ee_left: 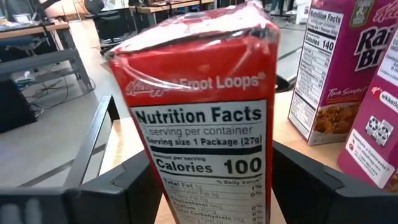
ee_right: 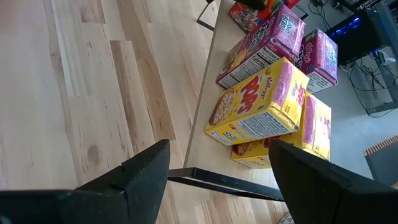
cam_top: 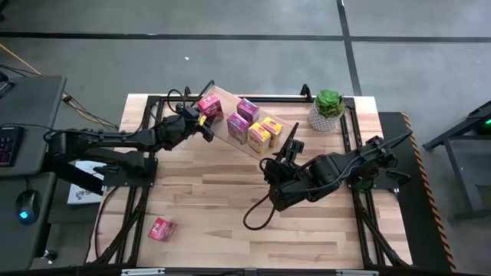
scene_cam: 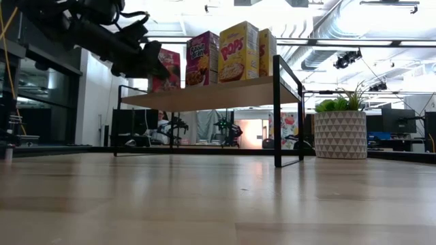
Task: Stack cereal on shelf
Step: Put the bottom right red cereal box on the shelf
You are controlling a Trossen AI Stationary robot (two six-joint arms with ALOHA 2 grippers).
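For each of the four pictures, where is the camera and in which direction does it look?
High: above the table, looking down; both arms show.
Low: at tabletop height, looking across at the shelf; left arm enters above.
Left wrist: faces the red Froot Loops box between the left tool's fingers.
Right wrist: looks at the yellow boxes; right tool open.
Shared: shelf and cereal.

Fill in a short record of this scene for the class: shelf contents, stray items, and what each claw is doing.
Shelf: holds five cereal boxes
Red Froot Loops box: upright on the shelf, left claw around it, fingers not visibly pressing
Raisin Bran boxes: two, magenta, mid-shelf
Corn Pops boxes: two, yellow, near the plant end
Loose red box: on the table, front left
Potted plant: beside the shelf
Right claw: open, empty, just in front of the shelf
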